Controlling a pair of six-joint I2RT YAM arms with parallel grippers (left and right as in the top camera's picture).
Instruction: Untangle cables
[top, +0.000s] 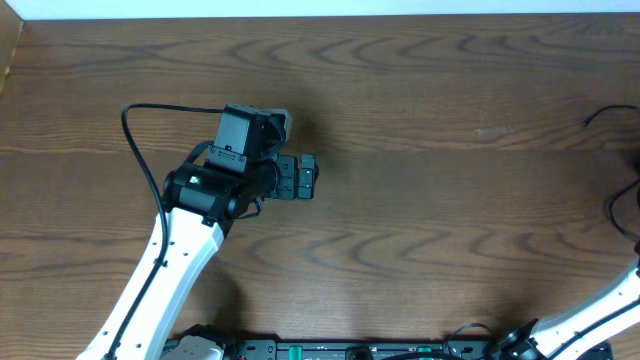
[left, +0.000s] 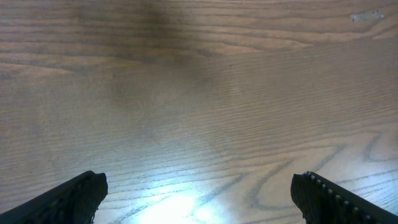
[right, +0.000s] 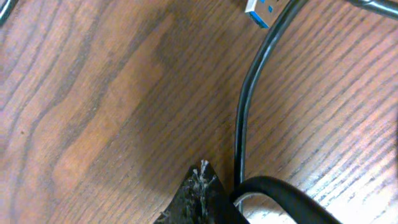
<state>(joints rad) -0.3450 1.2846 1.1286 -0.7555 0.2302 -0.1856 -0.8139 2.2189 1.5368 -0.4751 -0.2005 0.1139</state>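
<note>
At the right edge of the desk (top: 420, 90) lie the cables (right: 240, 124) — one just beside the right gripper (right: 204, 196), whose grip I cannot tell. The left gripper (top: 303, 178) is spread wide, well apart.

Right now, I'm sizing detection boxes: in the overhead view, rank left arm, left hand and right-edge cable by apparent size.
1. left arm
2. left hand
3. cable: thin, cropped by the frame, so unsure

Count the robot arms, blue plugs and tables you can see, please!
Robot arms: 2, the left arm and the right arm
Blue plug: 1
Table: 1
Total: 4
</note>
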